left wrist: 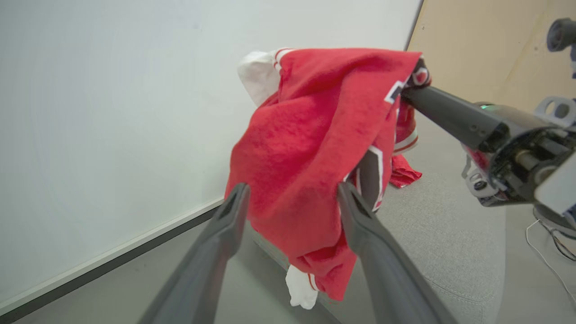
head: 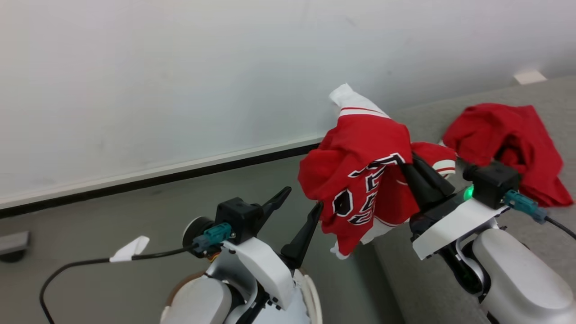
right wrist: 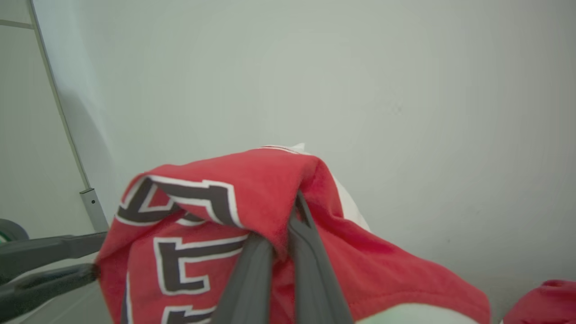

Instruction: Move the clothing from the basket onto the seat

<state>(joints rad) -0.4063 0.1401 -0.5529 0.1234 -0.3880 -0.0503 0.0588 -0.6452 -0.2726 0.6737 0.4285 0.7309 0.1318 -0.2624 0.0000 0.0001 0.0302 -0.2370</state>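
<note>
My right gripper [head: 412, 158] is shut on a red garment with dark white-edged lettering [head: 360, 180], which hangs in the air beside the grey seat [head: 427, 279]. White trim shows at its top and bottom. In the right wrist view the fingers [right wrist: 252, 265] pinch a fold of this lettered garment [right wrist: 216, 216]. My left gripper [head: 304, 197] stands open just left of the hanging cloth, with nothing between its fingers. The left wrist view shows the garment [left wrist: 310, 148] just beyond the open fingers [left wrist: 234, 211]. A second red garment [head: 508, 139] lies on the seat. The basket's cream rim [head: 313, 294] peeks from under my left forearm.
A white wall with a dark baseboard [head: 157, 177] runs behind, above grey floor. A black cable with a white tag [head: 130, 247] trails at the lower left, near a dark object [head: 13, 245] on the floor. A beige panel [left wrist: 495, 45] stands beyond the seat.
</note>
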